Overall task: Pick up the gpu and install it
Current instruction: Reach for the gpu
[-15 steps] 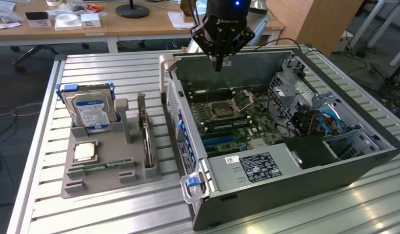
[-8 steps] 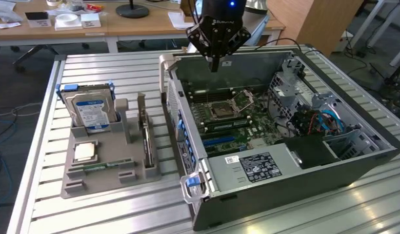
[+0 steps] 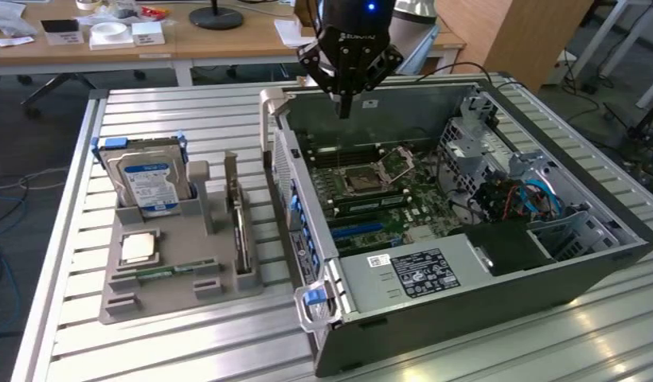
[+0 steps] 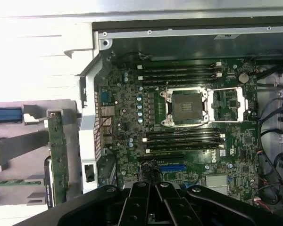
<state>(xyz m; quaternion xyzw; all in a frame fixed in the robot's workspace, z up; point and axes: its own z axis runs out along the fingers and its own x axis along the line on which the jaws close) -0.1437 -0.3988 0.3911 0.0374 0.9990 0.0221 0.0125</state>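
Claw [image 3: 345, 110] hangs pinched shut, empty, over the open case [image 3: 497, 314]; coming down shut could hit the motherboard.

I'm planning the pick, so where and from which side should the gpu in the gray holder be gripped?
Probably its upper long edge, near the middle, coming straight down. The gpu stands on edge in a slot of the gray holder, its lower part seated, top edge free; the thin flat faces suit a pinch across them.
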